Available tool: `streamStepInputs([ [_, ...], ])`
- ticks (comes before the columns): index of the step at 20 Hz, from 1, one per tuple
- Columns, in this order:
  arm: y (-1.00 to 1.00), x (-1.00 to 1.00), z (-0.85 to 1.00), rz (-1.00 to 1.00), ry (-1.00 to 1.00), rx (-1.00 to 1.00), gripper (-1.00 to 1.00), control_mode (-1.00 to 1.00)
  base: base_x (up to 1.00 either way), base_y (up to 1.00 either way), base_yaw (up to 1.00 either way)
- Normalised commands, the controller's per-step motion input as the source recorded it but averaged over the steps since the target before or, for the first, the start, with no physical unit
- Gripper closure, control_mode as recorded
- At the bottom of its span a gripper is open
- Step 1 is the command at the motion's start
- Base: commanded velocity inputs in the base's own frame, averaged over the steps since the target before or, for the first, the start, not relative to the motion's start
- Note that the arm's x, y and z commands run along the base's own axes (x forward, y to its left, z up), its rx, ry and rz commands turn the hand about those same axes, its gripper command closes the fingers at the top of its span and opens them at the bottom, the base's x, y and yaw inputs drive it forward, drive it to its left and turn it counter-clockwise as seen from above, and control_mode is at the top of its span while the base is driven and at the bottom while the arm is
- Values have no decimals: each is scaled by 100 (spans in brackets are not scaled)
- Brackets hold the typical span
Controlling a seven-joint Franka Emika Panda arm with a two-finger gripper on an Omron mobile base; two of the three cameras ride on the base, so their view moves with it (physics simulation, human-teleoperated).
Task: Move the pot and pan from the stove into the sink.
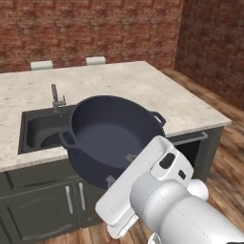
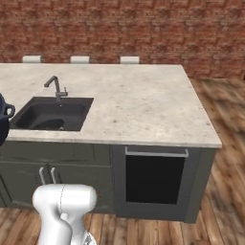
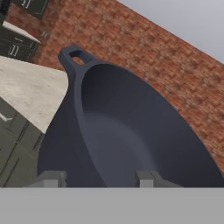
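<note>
At the centre of the left base view, the pot [image 1: 114,138] is hanging in the air, tilted so its open mouth is facing up and toward the camera, in front of the counter [image 1: 124,86] edge and partly overlapping the near right part of the sink [image 1: 35,128]. The hand [image 1: 121,167] is clamping the pot's near rim: in the hand view one fingertip is sitting outside the wall and the other inside the bowl, with the rim running between them, so the hand is closed on the pot rather than standing free. That rim pinch is likely why the pot is leaning; gripped at one edge, it is tipped toward the hand with the far side raised.

In the hand view the pot [image 3: 131,131] is taking up most of the frame, one loop handle [image 3: 75,59] sticking up at the upper left against the brick wall. In the right base view, only a sliver of the pot [image 2: 5,119] with a loop handle is peeking in at the left edge, level with the counter front, while the sink [image 2: 52,115] and its faucet [image 2: 56,88] are lying in the left part of the counter [image 2: 143,105].

Something dark and curved is showing inside the basin, but what it is cannot be told. The pot is being carried toward the sink and is not yet over the basin proper; it seems it needs to travel further back and left over the counter edge before being lowered.
</note>
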Motion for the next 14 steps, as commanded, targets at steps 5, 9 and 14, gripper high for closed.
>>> streamStepInputs([
  [5,0,0,0,0,0,0,100,100,74,22,0],
  [9,0,0,0,0,0,0,100,100,74,27,0],
  [14,0,0,0,0,0,0,100,100,70,27,0],
])
